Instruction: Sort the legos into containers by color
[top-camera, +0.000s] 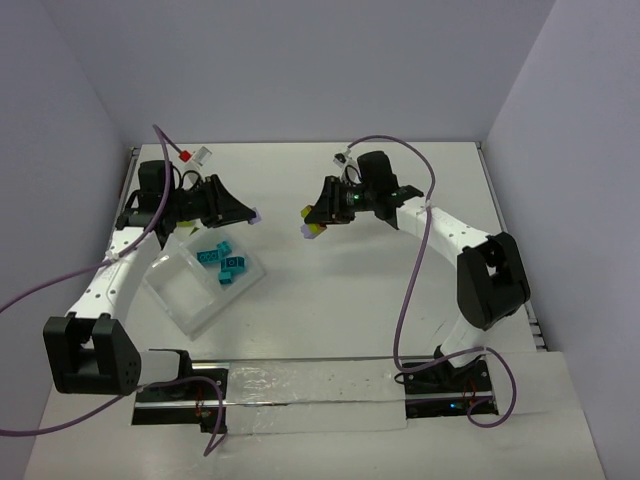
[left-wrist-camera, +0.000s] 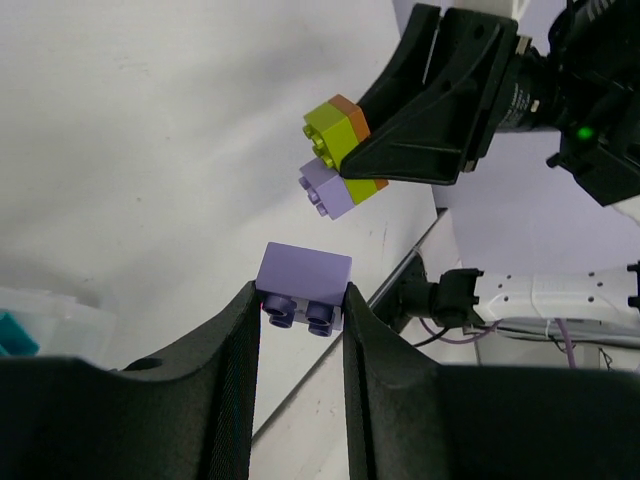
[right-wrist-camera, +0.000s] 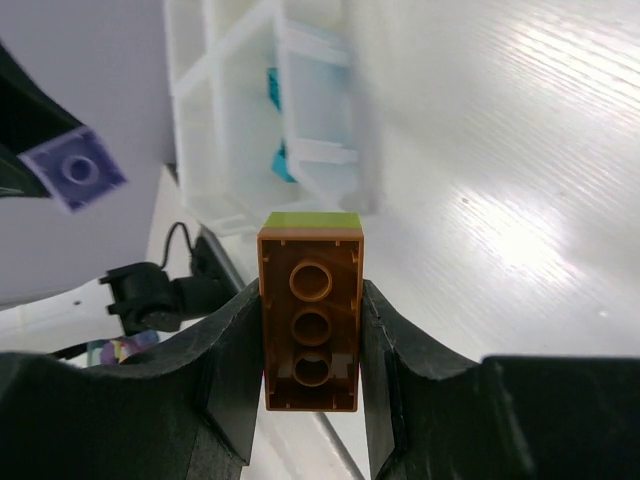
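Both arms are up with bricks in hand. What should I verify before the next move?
1. Grip of left tool on purple brick: ok.
2. Grip of right tool on orange-lime-purple stack: ok.
3. Brick and stack apart: ok, gap visible.
4. Stack single-coloured: not ok, three colours clipped together.
5. All teal bricks inside one tray compartment: ok.
6. Far tray compartment contents: cannot tell, left tool overlaps it.

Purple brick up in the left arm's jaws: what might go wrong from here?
The purple brick is pinched only at the tips of the left jaws, in the air and not over the tray; it could slip and land on the table. Released carelessly, it might join the teal bricks. The right jaws seem to grip the stack by its orange and lime bricks, so the purple one might twist off.
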